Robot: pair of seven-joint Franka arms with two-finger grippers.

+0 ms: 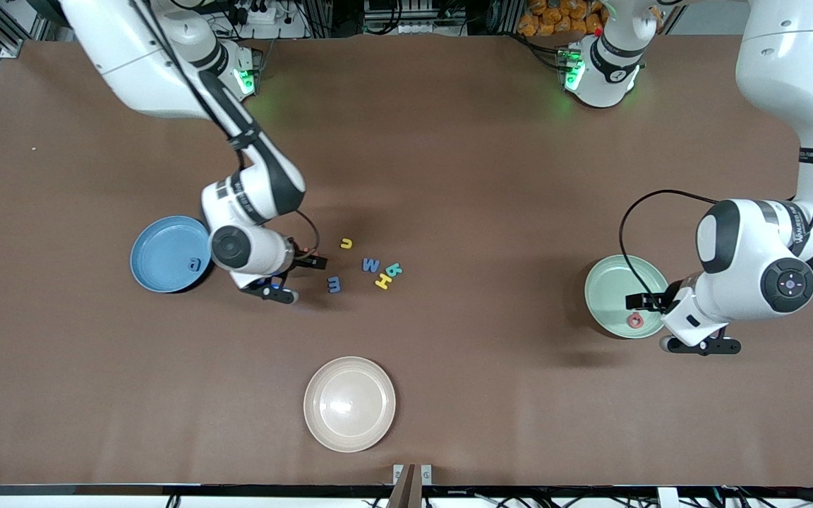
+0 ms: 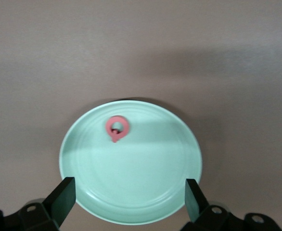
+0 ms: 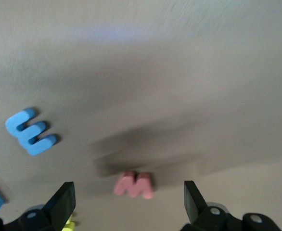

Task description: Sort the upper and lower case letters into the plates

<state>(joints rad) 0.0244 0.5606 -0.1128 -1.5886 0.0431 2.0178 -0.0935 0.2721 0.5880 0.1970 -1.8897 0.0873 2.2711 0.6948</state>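
Taking the front view as a clock face, the sky blue plate (image 1: 166,254) sits on the brown table (image 1: 449,141) at about nine o'clock, toward the right arm's end, with one blue letter a (image 1: 194,265) lying in it at its four o'clock edge. The mint green plate (image 1: 615,289) sits at about three o'clock, toward the left arm's end, and a red ring-shaped letter (image 1: 635,321) lies inside it near its five o'clock rim. The left gripper (image 2: 130,192) hangs over this plate's edge, its fingers (image 2: 64,195) spread wide with nothing between them, and the red letter lies flat on the plate clear of them. The right gripper (image 1: 311,262) is low over the table at the blue plate's three o'clock, its fingers (image 3: 64,202) also wide apart and holding nothing. A red letter M (image 3: 134,185) lies on the table under the gap between them, touching neither. The loose letters cluster near the table's middle: a yellow u (image 1: 346,243) at the cluster's eleven o'clock, a blue m (image 1: 334,284) at seven o'clock, a blue W (image 1: 371,265) in the centre, and a teal letter (image 1: 394,269) touching a yellow H (image 1: 382,281) at four o'clock. A cream plate (image 1: 349,403) stands apart at six o'clock, nearest the front camera
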